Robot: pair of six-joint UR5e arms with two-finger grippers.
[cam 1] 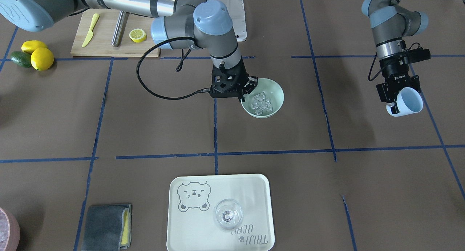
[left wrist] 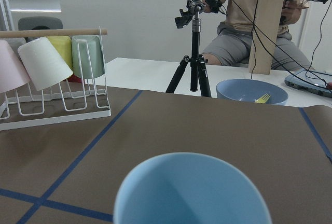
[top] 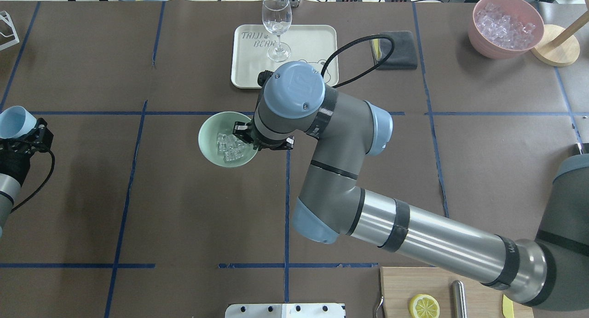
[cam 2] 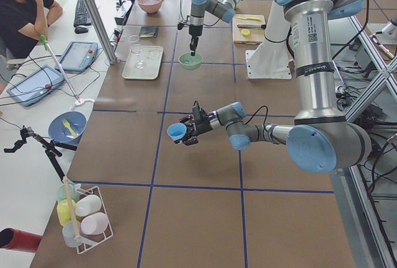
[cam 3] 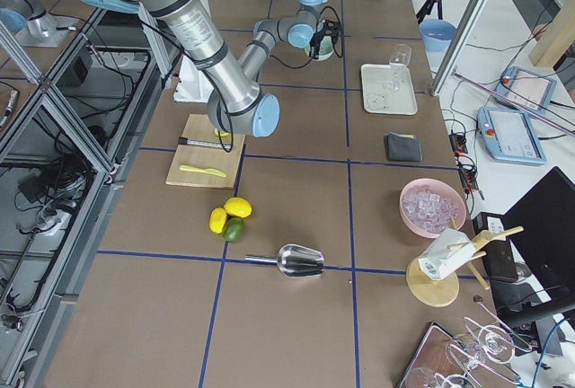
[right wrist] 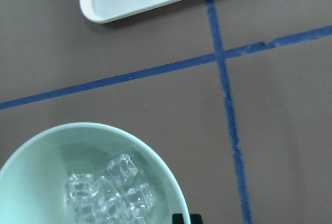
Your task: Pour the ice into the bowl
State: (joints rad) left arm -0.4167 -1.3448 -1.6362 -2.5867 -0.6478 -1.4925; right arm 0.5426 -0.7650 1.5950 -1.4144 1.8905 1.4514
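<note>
The pale mint-green bowl (cam 1: 279, 94) is held in the air over the brown table near its middle and holds a heap of clear ice cubes (cam 1: 262, 101). It also shows in the overhead view (top: 204, 138) and the right wrist view (right wrist: 31, 151), with the ice (right wrist: 109, 193) inside. My right gripper (cam 1: 247, 90) reaches down at the bowl's rim on the robot's right side and appears pinched on it. Only a dark fingertip (right wrist: 181, 218) shows at the rim. My left gripper (cam 1: 399, 98) is far off to the side, shut on a light blue cup (cam 1: 408, 101) that lies tilted on its side and looks empty (left wrist: 192, 193).
A pale tray (cam 1: 189, 229) with a clear glass (cam 1: 227, 214) lies beyond the bowl, with a grey cloth (cam 1: 107, 225) beside it. A pink bowl of ice (top: 501, 26) stands far right. A cutting board (cam 1: 105, 29) holds a lemon half and a knife, with lemons (cam 1: 36, 55) next to it. A cup rack (left wrist: 52, 79) is past the left gripper.
</note>
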